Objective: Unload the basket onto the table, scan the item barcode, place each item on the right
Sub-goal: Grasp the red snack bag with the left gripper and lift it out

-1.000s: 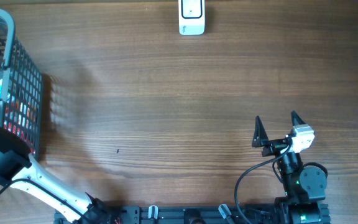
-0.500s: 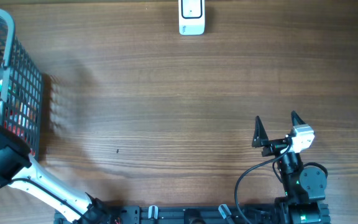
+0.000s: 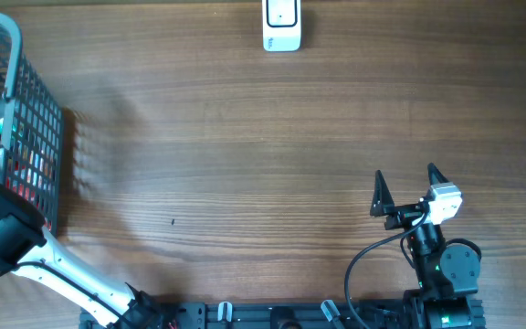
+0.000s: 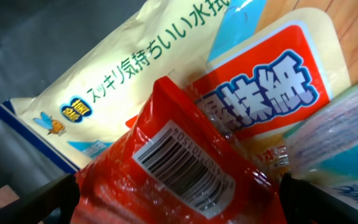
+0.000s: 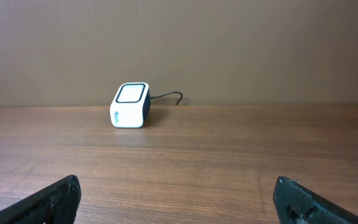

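1. Brown wood-grain worktop [image 3: 245, 155]: mostly bare in the middle.
2. Grey wire-mesh basket [image 3: 35, 146]: at the worktop's far left edge, partly out of frame, packets inside.
3. Left tool [image 4: 176, 186]: down inside the basket, jaws spread wide with one finger on either side of the red packet. Nothing is clamped; can't tell whether the fingers touch the wrap.
4. Right tool [image 3: 405, 172]: near its base on the right, above bare worktop, jaws wide apart and empty, facing the scanner.
5. Pale plastic packet with green Japanese print [image 4: 123, 68], an orange panel and blue characters [image 4: 272, 87]: lies under and behind the red one.
6. Glossy red plastic packet [image 4: 166, 162]: on top of the pile in the basket, tilted.
7. White box-shaped barcode scanner [image 3: 281, 26]: top centre edge of the worktop, well apart from the basket, cable trailing behind.
8. White barcode label [image 4: 182, 168]: on the red packet, facing up towards the left wrist camera.
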